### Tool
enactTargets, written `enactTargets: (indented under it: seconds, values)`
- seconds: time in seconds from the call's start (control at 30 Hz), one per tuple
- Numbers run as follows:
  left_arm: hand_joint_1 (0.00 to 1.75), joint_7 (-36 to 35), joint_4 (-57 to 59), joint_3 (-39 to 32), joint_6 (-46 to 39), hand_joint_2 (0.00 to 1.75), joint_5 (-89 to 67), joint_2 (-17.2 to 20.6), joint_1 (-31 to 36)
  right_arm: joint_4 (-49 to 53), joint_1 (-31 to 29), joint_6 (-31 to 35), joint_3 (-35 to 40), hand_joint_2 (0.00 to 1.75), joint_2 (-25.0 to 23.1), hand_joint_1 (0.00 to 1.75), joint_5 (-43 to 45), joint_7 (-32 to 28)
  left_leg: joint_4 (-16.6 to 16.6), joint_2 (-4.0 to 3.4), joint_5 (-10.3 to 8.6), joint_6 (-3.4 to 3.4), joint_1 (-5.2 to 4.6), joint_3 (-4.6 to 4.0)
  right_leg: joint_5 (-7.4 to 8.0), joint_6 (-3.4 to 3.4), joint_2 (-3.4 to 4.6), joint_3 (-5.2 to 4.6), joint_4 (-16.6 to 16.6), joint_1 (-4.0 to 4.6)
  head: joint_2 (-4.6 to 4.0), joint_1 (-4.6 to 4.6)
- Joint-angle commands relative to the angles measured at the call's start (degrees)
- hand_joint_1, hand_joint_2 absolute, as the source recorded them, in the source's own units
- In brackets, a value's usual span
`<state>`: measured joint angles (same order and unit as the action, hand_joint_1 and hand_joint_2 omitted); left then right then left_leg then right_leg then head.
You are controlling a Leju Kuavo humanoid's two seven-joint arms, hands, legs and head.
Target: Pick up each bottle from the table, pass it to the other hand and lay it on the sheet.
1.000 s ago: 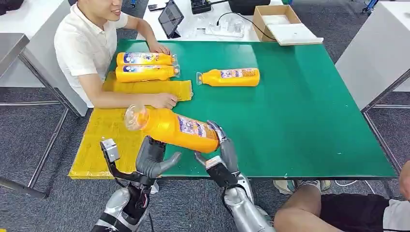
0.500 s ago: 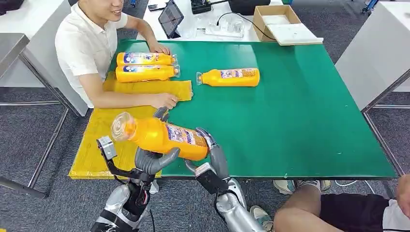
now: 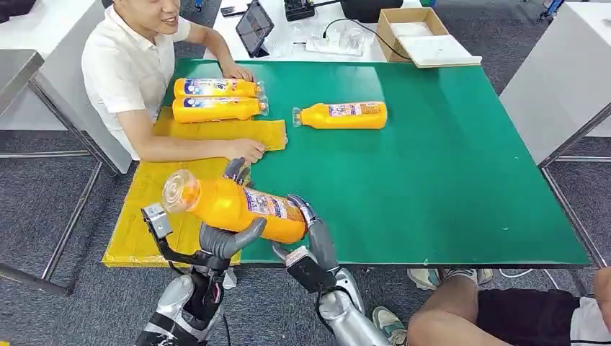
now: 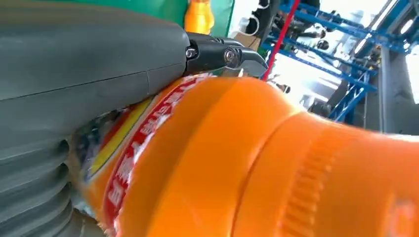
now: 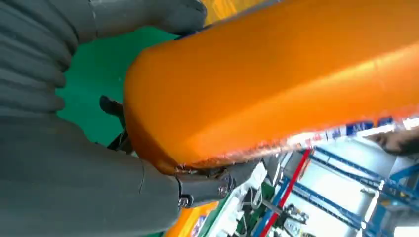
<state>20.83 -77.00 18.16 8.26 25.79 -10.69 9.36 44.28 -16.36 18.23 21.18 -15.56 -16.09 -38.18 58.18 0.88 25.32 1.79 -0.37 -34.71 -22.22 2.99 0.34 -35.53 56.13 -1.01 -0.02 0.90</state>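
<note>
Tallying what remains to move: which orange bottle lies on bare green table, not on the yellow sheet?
The lone bottle mid-table, right of the yellow sheet. Two others lie on the sheet; a fourth is held in both hands.

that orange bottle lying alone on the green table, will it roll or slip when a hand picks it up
The lone bottle lies on its side on the table, and its body looks rounded, so a nudge would probably roll it. Its plastic looks smooth and glossy, so likely a bit slippery. It looks full, so probably heavy for its size.
</note>
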Motion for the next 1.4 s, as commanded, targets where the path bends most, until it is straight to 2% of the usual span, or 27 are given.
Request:
enactTargets:
  seconds: [0.03,0.07,0.1,0.13,0.17,0.2,0.23,0.27,0.3,0.47,0.63,0.73,0.9,1.0,1.07,1.2,1.27,1.3,1.4]
  values:
    - [0.0,-0.1,-1.61,1.15,-0.68,1.75,-0.03,0.76,0.46,-8.55,-1.33,0.14,5.88,1.75,-1.21,1.75,-0.62,-1.82,-0.03,-0.11,0.13,-0.14,0.09,0.31,-0.11,-0.15,0.01,0.29,-0.03,0.1,0.0,0.0]
    - [0.0,-0.41,-1.51,1.31,-0.86,1.75,0.0,0.67,0.4,-9.1,-1.16,-0.04,6.36,1.75,-1.33,1.75,-0.71,-1.79,-0.04,-0.12,0.13,-0.14,0.09,0.31,-0.11,-0.15,0.02,0.3,-0.04,0.11,0.0,0.0]
    - [0.28,-0.76,-0.82,1.54,-0.73,1.75,0.31,0.62,0.82,-9.69,-1.25,0.21,6.91,1.75,-1.43,1.75,-0.88,-1.82,-0.06,-0.16,0.15,-0.15,0.11,0.39,-0.12,-0.16,0.05,0.36,-0.06,0.13,0.0,0.0]
    - [1.75,-0.71,-0.36,1.62,1.41,1.75,2.07,0.94,1.03,-10.62,-1.97,-3.29,8.92,1.75,-1.1,1.57,-1.58,-1.75,-0.07,-0.13,0.18,-0.18,0.13,0.46,-0.15,-0.19,0.0,0.45,-0.09,0.15,0.0,0.0]
    - [1.75,-0.51,0.63,1.55,2.37,1.75,2.61,1.17,1.47,-10.99,-2.3,-5.52,9.75,1.75,-0.94,1.1,-1.32,-1.82,-0.07,-0.05,0.08,-0.11,0.08,0.26,-0.07,-0.12,-0.03,0.26,-0.07,0.09,0.0,0.0]
    - [1.75,-0.37,1.29,1.17,2.61,1.75,2.74,1.3,1.73,-11.28,-2.21,-7.06,9.72,1.75,-1.03,0.37,-0.38,-1.82,-0.04,-0.09,0.12,-0.14,0.11,0.32,-0.11,-0.15,-0.02,0.32,-0.06,0.12,0.0,-0.02]
    - [1.75,-0.36,1.31,1.07,2.62,1.75,2.74,1.43,1.76,-11.32,-2.11,-7.11,9.77,1.75,-1.09,0.03,-0.38,-1.82,-0.06,-0.04,0.06,-0.1,0.07,0.21,-0.06,-0.11,-0.03,0.21,-0.06,0.07,0.0,0.02]
    - [1.75,-0.43,1.78,0.77,2.81,1.75,2.95,1.58,2.04,-11.81,-2.25,-7.71,9.9,1.75,-1.15,0.0,-0.23,-1.75,-0.06,-0.04,0.09,-0.13,0.1,0.31,-0.1,-0.14,-0.06,0.32,-0.06,0.11,0.0,0.0]
    - [1.75,-0.58,2.29,0.32,3.09,1.75,3.01,2.06,2.39,-12.4,-2.53,-8.59,10.08,0.0,-1.26,0.0,0.01,-1.69,-0.05,-0.04,0.06,-0.11,0.09,0.22,-0.07,-0.12,-0.04,0.23,-0.06,0.1,0.0,0.02]
    - [1.75,-0.29,3.13,-1.71,1.46,1.75,-0.27,5.04,3.86,-11.65,-2.75,-8.81,9.04,0.0,-1.75,0.0,1.45,-1.82,-0.04,-0.05,0.08,-0.15,0.1,0.29,-0.09,-0.17,-0.04,0.28,-0.04,0.11,0.0,0.02]
    - [1.75,-0.57,2.09,-5.08,-0.7,1.75,-3.95,5.7,3.24,-10.9,-2.35,-7.85,7.94,0.0,-2.03,0.0,2.99,-1.82,-0.05,-0.12,0.02,-0.1,0.08,0.11,-0.01,-0.1,0.05,0.08,-0.04,0.07,0.0,0.0]
    - [1.75,-1.39,2.93,-4.84,-4.28,1.75,-10.16,6.82,3.36,-10.7,-2.23,-5.86,7.31,0.0,-2.02,0.0,3.4,-1.82,-0.04,-0.17,0.15,-0.21,0.14,0.4,-0.15,-0.21,0.03,0.35,0.0,0.15,0.0,0.02]
    - [1.75,-0.01,5.84,-4.7,-9.2,1.75,-20.01,8.37,5.43,-9.46,-2.05,-3.86,6.45,0.0,-1.06,0.0,3.33,-1.82,-0.05,-0.01,-0.01,-0.1,0.07,0.09,-0.03,-0.08,-0.04,0.08,-0.02,0.06,0.0,0.0]
    - [1.75,-0.66,7.25,-5.46,-7.05,1.75,-20.75,9.52,6.77,-9.01,-2.19,-3.45,4.96,0.0,-0.45,0.0,4.08,-1.82,-0.07,-0.03,0.05,-0.17,0.13,0.28,-0.08,-0.17,-0.06,0.28,-0.03,0.12,0.0,0.02]
    - [1.75,-0.71,7.68,-6.53,-6.08,1.75,-20.14,9.74,7.58,-9.47,-2.67,-3.24,3.75,0.0,-0.14,0.0,4.71,-1.82,-0.07,-0.01,-0.02,-0.11,0.07,0.12,-0.03,-0.1,-0.06,0.1,-0.02,0.05,0.0,0.02]
    - [1.75,2.25,5.71,-6.97,-15.21,1.75,-32.02,10.85,9.32,-8.9,-2.4,-1.72,2.55,0.0,0.86,0.0,3.84,-1.82,-0.04,0.02,-0.01,-0.11,0.09,0.11,-0.03,-0.1,-0.09,0.1,-0.01,0.08,0.0,0.0]
    - [1.75,2.17,3.96,-6.66,-19.14,1.75,-39.45,11.31,9.69,-4.05,-0.55,-0.19,-0.58,0.0,-0.27,0.0,6.73,-1.82,-0.01,0.03,0.02,-0.13,0.12,0.12,-0.06,-0.12,-0.11,0.14,0.0,0.11,0.0,0.02]
    - [1.75,2.11,3.59,-5.86,-23.68,1.75,-46.37,11.44,10.2,-1.86,-0.05,1.23,0.25,0.0,-0.57,0.0,5.47,-1.82,0.02,0.02,0.0,-0.12,0.11,0.03,-0.05,-0.11,-0.09,0.04,0.03,0.1,0.0,0.0]
    - [1.75,1.37,4.31,-5.12,-24.76,1.75,-49.3,10.76,11.35,-1.21,-0.13,1.61,0.79,0.0,-1.08,0.0,4.77,-1.82,0.03,0.03,0.01,-0.12,0.11,0.02,-0.07,-0.11,-0.1,0.03,0.07,0.1,0.0,0.0]
